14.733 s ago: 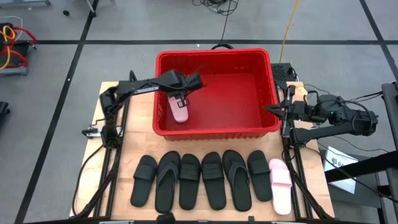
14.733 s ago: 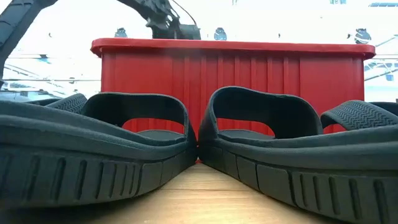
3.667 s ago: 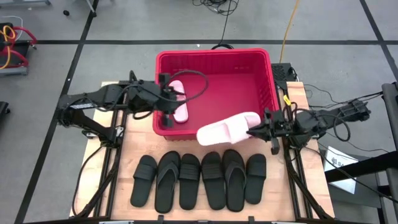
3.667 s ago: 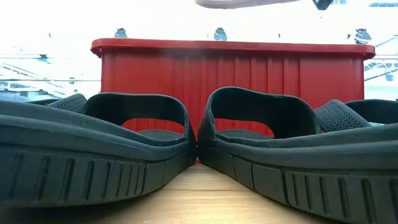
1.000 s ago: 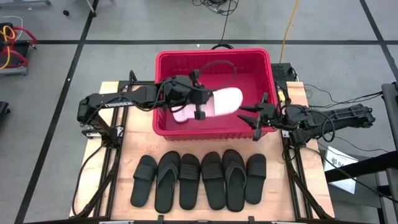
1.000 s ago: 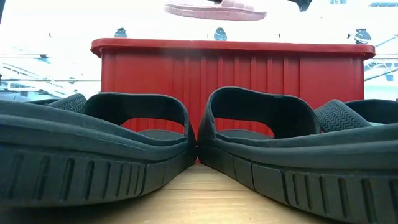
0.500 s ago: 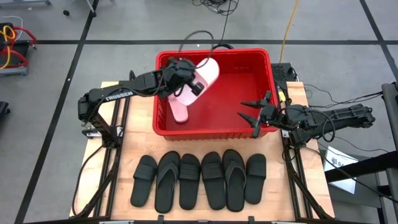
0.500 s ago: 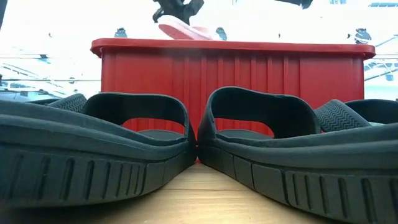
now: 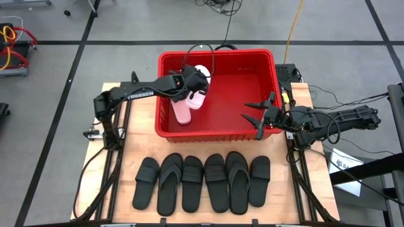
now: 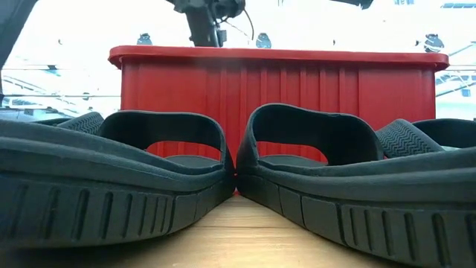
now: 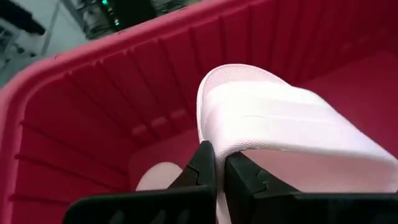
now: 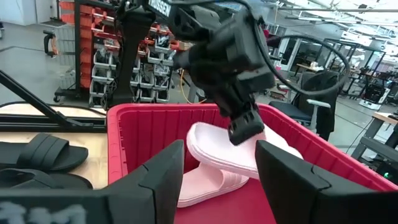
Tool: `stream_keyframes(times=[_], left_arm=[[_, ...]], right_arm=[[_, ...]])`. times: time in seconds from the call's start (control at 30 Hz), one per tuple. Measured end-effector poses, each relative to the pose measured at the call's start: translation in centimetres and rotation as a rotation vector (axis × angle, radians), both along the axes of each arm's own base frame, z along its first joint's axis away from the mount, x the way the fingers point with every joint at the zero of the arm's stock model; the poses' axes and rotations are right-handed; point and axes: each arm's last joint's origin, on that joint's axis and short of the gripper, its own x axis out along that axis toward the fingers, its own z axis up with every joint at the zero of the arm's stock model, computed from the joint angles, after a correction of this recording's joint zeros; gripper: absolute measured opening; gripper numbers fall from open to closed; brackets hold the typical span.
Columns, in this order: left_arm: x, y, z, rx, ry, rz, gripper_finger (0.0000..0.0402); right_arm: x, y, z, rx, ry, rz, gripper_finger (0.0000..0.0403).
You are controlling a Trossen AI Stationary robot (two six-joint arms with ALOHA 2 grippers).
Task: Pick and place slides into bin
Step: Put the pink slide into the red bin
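Note:
The red bin (image 9: 218,53) stands at the table's far middle. One pale pink slide (image 9: 182,113) lies on the bin's floor at its left side. My left gripper (image 9: 195,80) is down inside the bin's far left part, shut on a second pale pink slide (image 9: 198,94) just above the first. My right gripper (image 9: 254,120) hangs open over the bin's near right part, with nothing between its fingers. Several black slides (image 9: 205,181) lie soles down in a row along the table's near edge. My left gripper pinches the pink slide's side edge (image 11: 216,149) between its two fingers, where the wide strap meets the sole. The fingers (image 12: 245,129) come from above, pointing down into the bin. The slide sits tilted over the other pink slide (image 12: 208,183); whether they touch I cannot tell.
The bin's right half (image 9: 243,94) shows bare red floor. The black slides (image 10: 163,149) fill the low view in front of the bin's near wall (image 10: 297,82). Cables and a power box (image 9: 287,70) sit beside the bin's far right corner.
My left gripper has carried the pink slide from over the bin's middle toward its far left corner, turning it about and tipping it, then lowered it below the rim. My right gripper has stayed over the bin's right side.

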Motion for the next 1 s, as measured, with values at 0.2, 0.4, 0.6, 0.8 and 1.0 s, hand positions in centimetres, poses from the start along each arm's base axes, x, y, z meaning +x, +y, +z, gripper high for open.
stream_keyframes(times=[0.2, 0.4, 0.6, 0.8, 1.0], left_arm=[[0.9, 1.0, -3.1, -0.053, 0.042, 0.053, 0.0001], [1.7, 2.0, -6.1, -0.114, 0.071, 0.101, 0.0003], [2.0, 3.3, -9.0, -0.192, 0.083, 0.149, 0.0005], [2.2, 3.8, -10.1, -0.201, 0.075, 0.184, 0.0005], [2.1, 3.9, -10.1, -0.202, 0.077, 0.186, 0.0008]], right_arm=[[0.0, 0.0, 0.0, -0.001, 0.004, 0.001, 0.0193], [0.0, 0.0, -0.1, -0.001, 0.008, 0.002, 0.0194], [0.0, 0.0, -0.1, -0.001, 0.008, 0.003, 0.0194], [0.0, 0.0, -0.2, -0.009, 0.019, 0.006, 0.0194], [0.0, 0.0, -0.2, -0.012, 0.02, 0.006, 0.0194]])
